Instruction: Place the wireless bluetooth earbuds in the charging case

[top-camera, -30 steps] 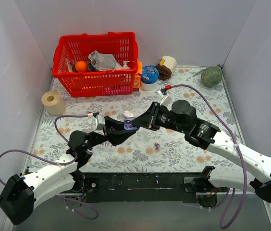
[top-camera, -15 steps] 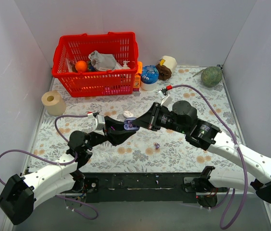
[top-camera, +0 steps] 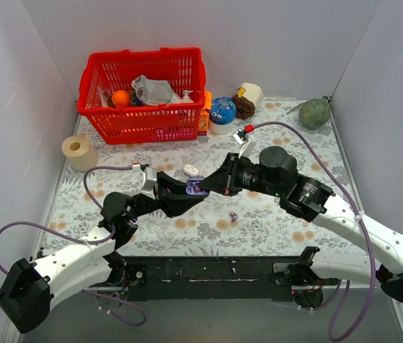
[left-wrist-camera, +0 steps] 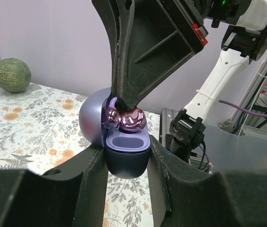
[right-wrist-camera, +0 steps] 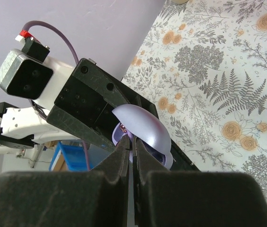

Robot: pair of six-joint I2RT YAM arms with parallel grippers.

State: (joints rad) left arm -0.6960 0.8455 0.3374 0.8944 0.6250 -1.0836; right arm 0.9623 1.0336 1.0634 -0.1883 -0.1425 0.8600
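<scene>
The left gripper (top-camera: 189,190) clamps the open case (left-wrist-camera: 124,165) at the centre of the overhead view, lid tipped back. A shiny purple earbud (left-wrist-camera: 132,119) sits at the case's mouth, mid-frame in the left wrist view. The right gripper (right-wrist-camera: 131,146), jaws closed together, reaches down from the top of that frame, tips against this earbud; whether it pinches it I cannot tell. A second earbud (top-camera: 233,215) lies on the flowered table (top-camera: 187,229), lower right of centre.
</scene>
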